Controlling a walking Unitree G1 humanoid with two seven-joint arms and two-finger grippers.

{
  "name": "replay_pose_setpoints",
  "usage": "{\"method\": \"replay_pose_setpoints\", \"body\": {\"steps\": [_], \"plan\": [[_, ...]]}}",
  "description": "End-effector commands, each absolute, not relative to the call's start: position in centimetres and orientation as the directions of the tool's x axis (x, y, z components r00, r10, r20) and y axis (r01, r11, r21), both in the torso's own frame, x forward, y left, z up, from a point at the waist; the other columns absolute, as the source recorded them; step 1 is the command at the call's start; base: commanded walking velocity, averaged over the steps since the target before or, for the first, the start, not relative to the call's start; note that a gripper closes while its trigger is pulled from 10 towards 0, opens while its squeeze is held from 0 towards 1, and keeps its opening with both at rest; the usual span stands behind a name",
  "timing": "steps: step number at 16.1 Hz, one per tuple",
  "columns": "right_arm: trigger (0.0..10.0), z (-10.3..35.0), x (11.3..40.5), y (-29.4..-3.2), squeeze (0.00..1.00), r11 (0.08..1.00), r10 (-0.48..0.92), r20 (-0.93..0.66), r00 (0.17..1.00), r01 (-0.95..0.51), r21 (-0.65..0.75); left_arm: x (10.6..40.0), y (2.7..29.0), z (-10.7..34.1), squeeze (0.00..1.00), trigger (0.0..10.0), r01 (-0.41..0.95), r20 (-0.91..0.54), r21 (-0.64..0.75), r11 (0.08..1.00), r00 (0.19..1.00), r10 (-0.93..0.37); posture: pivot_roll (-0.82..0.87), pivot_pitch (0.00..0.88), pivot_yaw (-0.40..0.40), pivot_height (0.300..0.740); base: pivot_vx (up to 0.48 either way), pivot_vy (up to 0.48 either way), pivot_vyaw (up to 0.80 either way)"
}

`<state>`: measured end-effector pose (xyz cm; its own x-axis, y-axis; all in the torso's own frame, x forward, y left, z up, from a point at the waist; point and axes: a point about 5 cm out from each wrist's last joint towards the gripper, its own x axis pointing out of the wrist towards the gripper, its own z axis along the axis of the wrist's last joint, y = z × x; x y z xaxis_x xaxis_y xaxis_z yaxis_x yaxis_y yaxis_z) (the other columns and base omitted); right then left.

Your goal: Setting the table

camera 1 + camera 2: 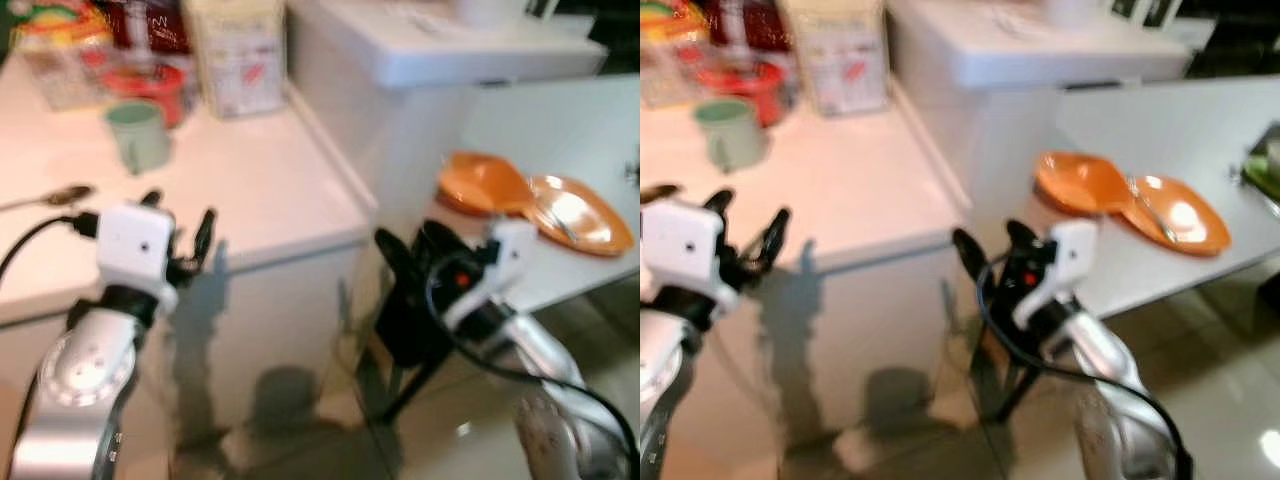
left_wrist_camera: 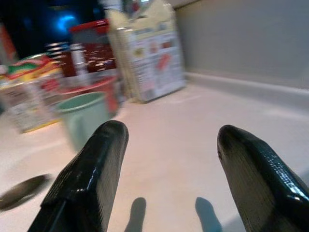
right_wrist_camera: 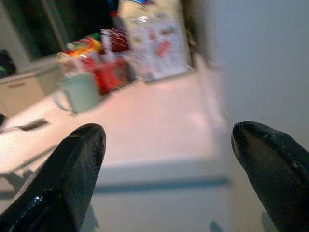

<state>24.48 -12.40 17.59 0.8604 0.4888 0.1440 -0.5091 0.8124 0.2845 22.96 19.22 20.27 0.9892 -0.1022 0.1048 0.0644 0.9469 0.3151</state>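
A pale green mug (image 1: 140, 135) stands on the white counter (image 1: 260, 190), and a metal spoon (image 1: 55, 197) lies on the counter's left part. My left gripper (image 1: 180, 228) hovers open over the counter's front edge, short of the mug (image 2: 84, 118) and spoon (image 2: 21, 191), holding nothing. My right gripper (image 1: 412, 245) is open and empty just off the counter's right corner, pointing back toward the mug (image 3: 77, 92). Two orange plates (image 1: 485, 182) (image 1: 580, 212) overlap on the white table (image 1: 560, 270) at the right; a utensil lies on the nearer one.
Food boxes, a white carton (image 1: 240, 60) and a red container (image 1: 150, 85) line the counter's back. A taller white unit (image 1: 440, 50) rises right of the counter. A dark chair or stand (image 1: 405, 330) sits between counter and table. Something green (image 1: 1265, 165) shows at the table's far right.
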Motion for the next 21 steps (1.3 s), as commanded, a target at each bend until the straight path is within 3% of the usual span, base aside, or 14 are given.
{"method": "replay_pose_setpoints", "body": {"steps": [1, 21], "plan": [[10.0, 17.7, 24.4, -13.2, 0.0, 0.829, 0.46, 0.132, 0.878, -0.478, 0.289, 23.0, 18.8, 20.1, 0.0, 10.0, 0.074, 0.097, 0.317, 0.945, 0.989, -0.11, 0.11, 0.0, -0.08, 0.74, 0.0, 0.345, 0.0], [10.0, 17.7, 24.7, -13.4, 0.0, 0.831, 0.457, 0.103, 0.883, -0.465, 0.305, 23.9, 18.6, 20.4, 0.0, 10.0, 0.09, 0.102, 0.319, 0.943, 0.986, -0.129, 0.08, 0.0, -0.076, 0.74, 0.0, 0.345, -0.03]]}}
